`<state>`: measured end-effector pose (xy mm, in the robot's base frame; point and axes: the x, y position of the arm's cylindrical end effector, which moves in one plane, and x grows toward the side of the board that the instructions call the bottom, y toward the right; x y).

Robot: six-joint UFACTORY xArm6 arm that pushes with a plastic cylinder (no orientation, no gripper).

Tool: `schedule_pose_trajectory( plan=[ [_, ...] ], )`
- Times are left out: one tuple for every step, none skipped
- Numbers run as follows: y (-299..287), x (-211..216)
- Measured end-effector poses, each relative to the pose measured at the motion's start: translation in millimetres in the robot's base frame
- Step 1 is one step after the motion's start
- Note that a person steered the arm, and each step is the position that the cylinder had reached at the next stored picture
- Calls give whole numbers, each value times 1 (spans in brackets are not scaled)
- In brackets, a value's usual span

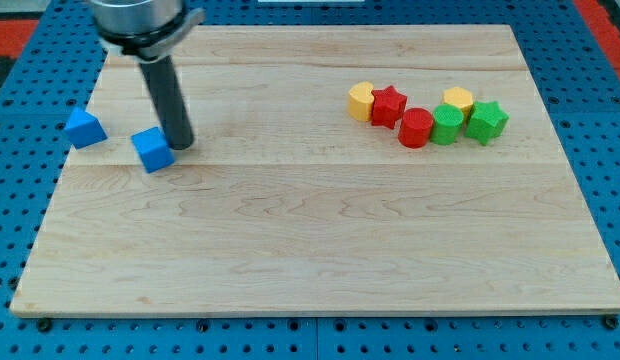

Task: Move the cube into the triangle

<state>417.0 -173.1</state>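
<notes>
Across most of the view lay the pale wooden bench (310,250), resting on a blue pegboard (600,120) that showed around its edges. Over the bench's upper-left part stood the arm's dark rod (167,95), upright under a grey metal mount (140,18) at the view's top. No pincer was in view, so I cannot tell any state for one; the rod grasped nothing. My tip (182,146) sat on the bench surface.

Just beside my tip, on the view's left and a touch lower, was the blue cube (152,150), touching the rod's lower end or very nearly so. Farther to the view's left of my tip, beyond the cube, lay the blue triangle (84,128), at the bench's left edge and apart from the cube, with bare wood between them.

Well away from my tip toward the view's right, a cluster of six small blocks sat close together. Nearest my tip was a yellow block (361,101), touching a red star (389,105). Past these came a red block (416,127), then a green block (447,124) with a second yellow block (457,100) just above it, and farthest from my tip a green star (485,120).
</notes>
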Motion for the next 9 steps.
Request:
schedule_pose_trajectory(
  plan=[
    [-35,15],
    [-56,34],
    [-60,57],
    [-60,83],
    [-85,88],
    [-96,57],
    [-94,29],
    [-62,30],
    [-24,30]
  ],
)
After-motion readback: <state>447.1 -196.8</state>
